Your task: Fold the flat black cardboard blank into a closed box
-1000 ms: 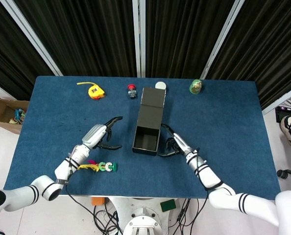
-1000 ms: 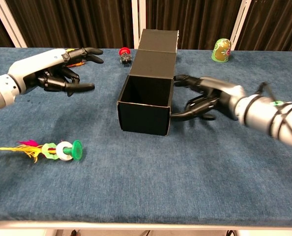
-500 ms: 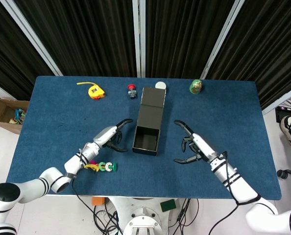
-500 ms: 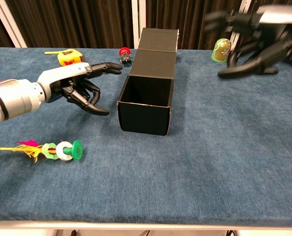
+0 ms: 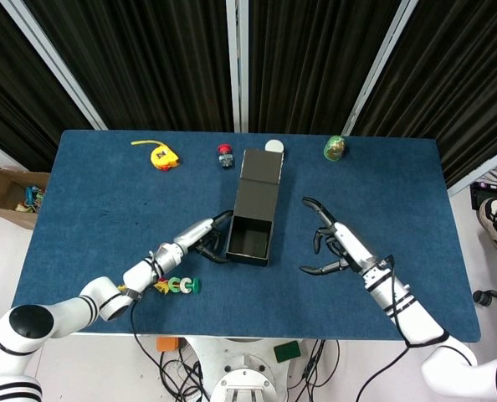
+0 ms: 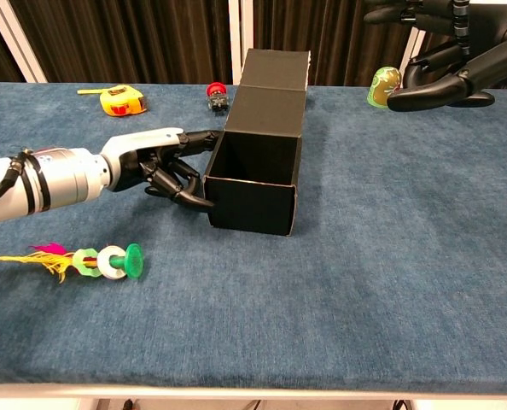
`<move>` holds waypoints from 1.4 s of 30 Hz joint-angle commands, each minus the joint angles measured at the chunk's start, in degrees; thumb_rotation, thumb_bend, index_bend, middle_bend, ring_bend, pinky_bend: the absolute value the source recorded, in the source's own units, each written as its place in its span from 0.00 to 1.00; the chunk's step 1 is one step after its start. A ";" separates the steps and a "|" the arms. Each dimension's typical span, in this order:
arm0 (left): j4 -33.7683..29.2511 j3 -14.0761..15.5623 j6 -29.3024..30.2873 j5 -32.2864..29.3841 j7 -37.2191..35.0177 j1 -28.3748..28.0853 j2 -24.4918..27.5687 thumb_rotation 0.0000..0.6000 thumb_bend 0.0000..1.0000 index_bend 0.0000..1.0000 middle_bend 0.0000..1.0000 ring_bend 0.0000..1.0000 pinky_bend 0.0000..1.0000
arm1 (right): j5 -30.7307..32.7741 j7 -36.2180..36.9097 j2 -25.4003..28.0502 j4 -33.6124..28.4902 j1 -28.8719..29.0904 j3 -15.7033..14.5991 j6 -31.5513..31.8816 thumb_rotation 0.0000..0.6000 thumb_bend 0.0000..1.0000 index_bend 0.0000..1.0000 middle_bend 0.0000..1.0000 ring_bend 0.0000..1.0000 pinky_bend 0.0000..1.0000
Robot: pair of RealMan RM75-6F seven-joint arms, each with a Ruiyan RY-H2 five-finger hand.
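Worktop (image 5: 89, 193) cloth was deep blue and carried everything. Near its middle, a little toward the far edge, lay the black cardboard box (image 5: 254, 218), open-topped with its lid folded back, its near end closed by a wall and its far flap (image 6: 276, 68) standing upright. The left hand (image 6: 164, 166) reached in from the near-left side and pressed its dark fingertips (image 6: 195, 202) against the box's left wall at the near end; it gripped nothing, fingers partly curled. The right hand (image 5: 332, 244) hovered well to the right of the box, raised off the cloth in the chest view, fingers spread apart and holding nothing.

By the near-left edge lay a feathered toy (image 6: 87, 260) strung with green and white rings. Along the far edge sat a yellow tape measure (image 5: 160, 155) toward the left corner, a small red-capped object (image 5: 224, 155) just left of the box's far end, a white disc (image 5: 274, 145) behind the flap, and a green egg-shaped figure (image 5: 335, 148) to the right.
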 commanded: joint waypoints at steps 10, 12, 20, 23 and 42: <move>3.72 1.71 -2.22 1.88 -11.45 -3.36 -2.15 1.00 0.11 0.00 0.03 0.66 0.97 | -0.30 0.49 -1.12 1.99 -0.50 -1.09 1.84 1.00 0.00 0.00 0.00 0.59 1.00; 4.63 1.64 -2.58 1.61 -12.50 -3.62 -2.84 1.00 0.11 0.05 0.07 0.66 0.97 | 0.26 0.45 -1.49 2.42 -0.69 -1.28 1.99 1.00 0.00 0.00 0.00 0.59 1.00; 7.43 -0.49 -1.94 -1.04 -10.20 -3.17 -5.76 1.00 0.11 0.53 0.51 0.69 0.98 | 10.64 -2.73 -5.47 7.65 -1.03 -0.91 -0.40 1.00 0.00 0.00 0.05 0.60 1.00; 5.76 -0.63 -0.61 -1.15 -8.15 -2.55 -4.77 1.00 0.11 0.58 0.55 0.69 0.98 | 18.27 -4.08 -7.63 11.04 0.41 1.28 -3.41 1.00 0.00 0.00 0.06 0.61 1.00; -16.19 -3.09 4.70 -2.01 2.99 -0.77 8.13 1.00 0.11 0.58 0.55 0.70 0.98 | 48.53 -15.46 -24.76 33.16 22.59 14.88 -17.36 1.00 0.08 0.00 0.10 0.63 1.00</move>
